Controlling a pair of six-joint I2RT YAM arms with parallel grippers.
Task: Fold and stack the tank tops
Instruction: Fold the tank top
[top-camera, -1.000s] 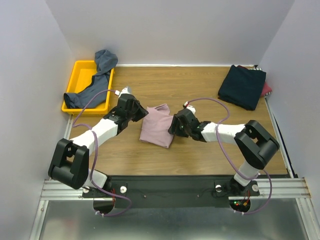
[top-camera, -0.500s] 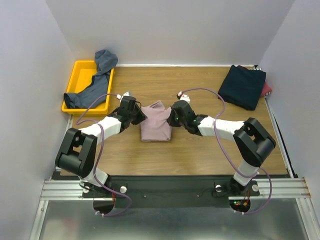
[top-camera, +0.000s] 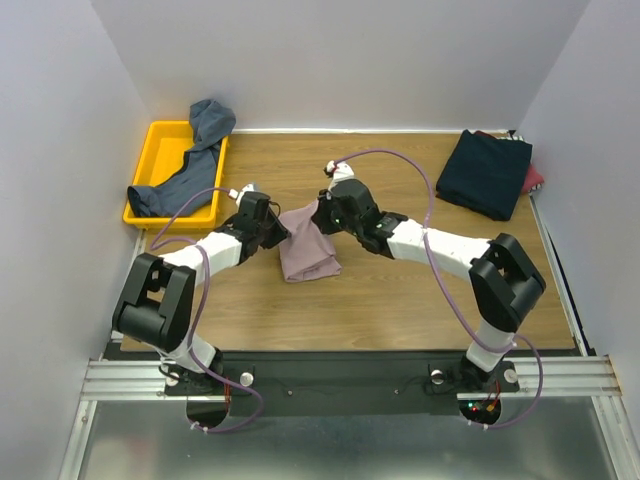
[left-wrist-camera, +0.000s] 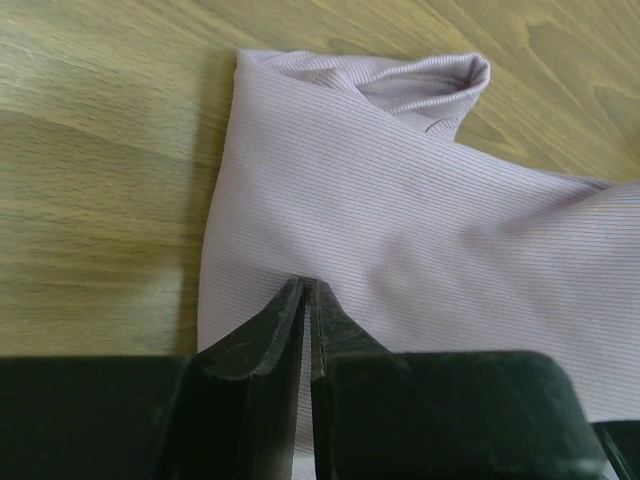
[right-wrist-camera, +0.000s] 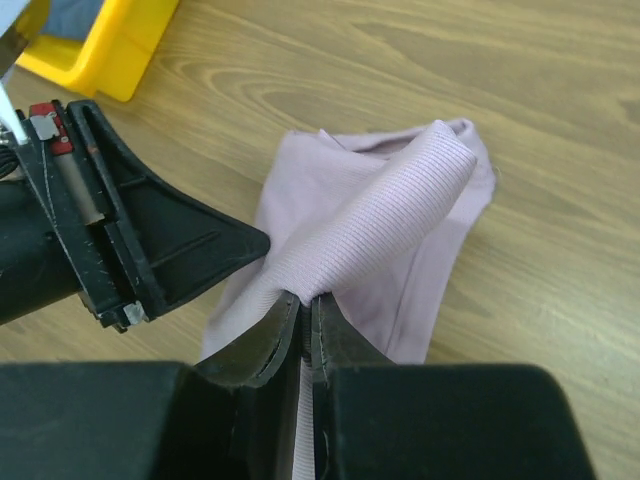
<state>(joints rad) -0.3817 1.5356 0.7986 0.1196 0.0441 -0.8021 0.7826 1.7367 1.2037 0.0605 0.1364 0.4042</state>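
Observation:
The dusty pink tank top (top-camera: 308, 245) lies partly folded at the table's middle. My left gripper (top-camera: 278, 233) is shut on its left edge; in the left wrist view the jaws (left-wrist-camera: 308, 290) pinch the pink cloth (left-wrist-camera: 420, 230). My right gripper (top-camera: 325, 208) is shut on its far right part and holds that fold lifted over the rest; in the right wrist view the pinch (right-wrist-camera: 308, 300) grips a raised ridge of pink cloth (right-wrist-camera: 390, 215). A slate blue-grey tank top (top-camera: 190, 165) hangs out of the yellow tray. A dark navy top (top-camera: 485, 172) lies folded at the back right over a red one (top-camera: 535, 180).
The yellow tray (top-camera: 150, 160) stands at the back left against the wall. White walls close in the table at the back and both sides. The left gripper's body shows in the right wrist view (right-wrist-camera: 130, 250), close beside the right one.
My right gripper has moved left and toward the back with the pink cloth, lifting the fold over. The left gripper has drawn slightly left. The pink top is narrower now.

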